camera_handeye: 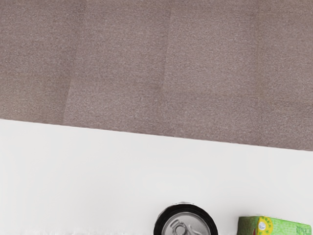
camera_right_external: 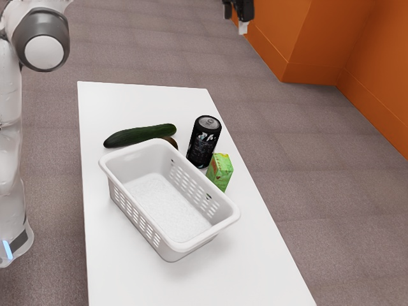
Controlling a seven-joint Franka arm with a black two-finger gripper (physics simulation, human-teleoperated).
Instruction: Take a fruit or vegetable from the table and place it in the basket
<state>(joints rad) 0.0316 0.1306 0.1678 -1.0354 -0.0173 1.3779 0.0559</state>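
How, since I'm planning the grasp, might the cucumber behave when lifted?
The cucumber looks thick and nearly straight, so it is probably stiff. Its rounded sides could let it roll if pushed crosswise. Being long, it may tip toward one end if gripped off-centre.

Landmark: basket (camera_right_external: 191, 243). Its mouth is open from above and its floor bare; I read the raised rim as a barrier to any low sideways pass. Beyond it in the exterior view, the cucumber (camera_right_external: 137, 135) lies across my low approach, with bare desk (camera_right_external: 143, 101) past it. A brown item (camera_right_external: 172, 141), partly hidden by the rim, leaves little room there. The upright can (camera_right_external: 203, 143) and carton (camera_right_external: 220, 172) block the basket's exterior-view right side; wrist view shows a gap between them. Bare desk borders its near end.
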